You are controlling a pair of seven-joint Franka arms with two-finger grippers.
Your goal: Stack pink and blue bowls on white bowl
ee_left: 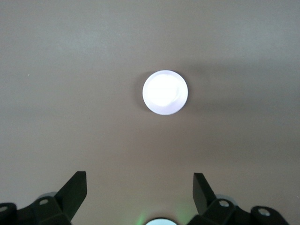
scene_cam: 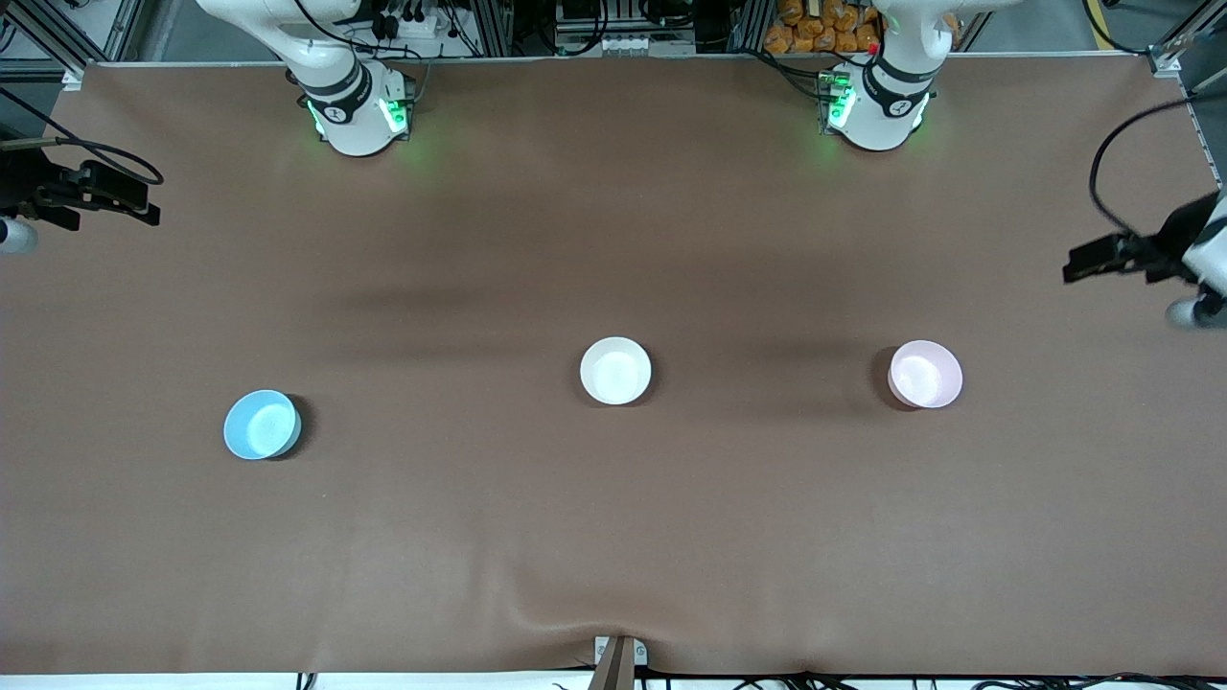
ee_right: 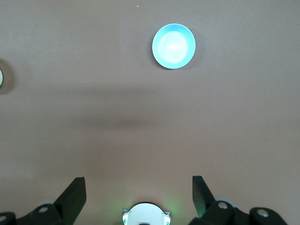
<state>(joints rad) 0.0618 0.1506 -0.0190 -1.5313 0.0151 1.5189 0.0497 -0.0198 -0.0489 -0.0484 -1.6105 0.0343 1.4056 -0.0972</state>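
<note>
Three bowls stand apart on the brown table. The white bowl [scene_cam: 615,371] is in the middle. The pale pink bowl [scene_cam: 925,374] stands toward the left arm's end and shows washed-out in the left wrist view [ee_left: 165,92]. The sky-blue bowl [scene_cam: 262,425] stands toward the right arm's end and shows in the right wrist view [ee_right: 173,46]. My left gripper [scene_cam: 1078,261] [ee_left: 139,176] hangs open and empty high over the table's edge at its own end. My right gripper [scene_cam: 149,203] [ee_right: 139,180] hangs open and empty high over the edge at the right arm's end.
The two arm bases [scene_cam: 359,110] [scene_cam: 877,105] stand at the table's edge farthest from the front camera. A small bracket [scene_cam: 618,656] sits at the nearest edge. The white bowl's rim [ee_right: 1,77] just shows at the side of the right wrist view.
</note>
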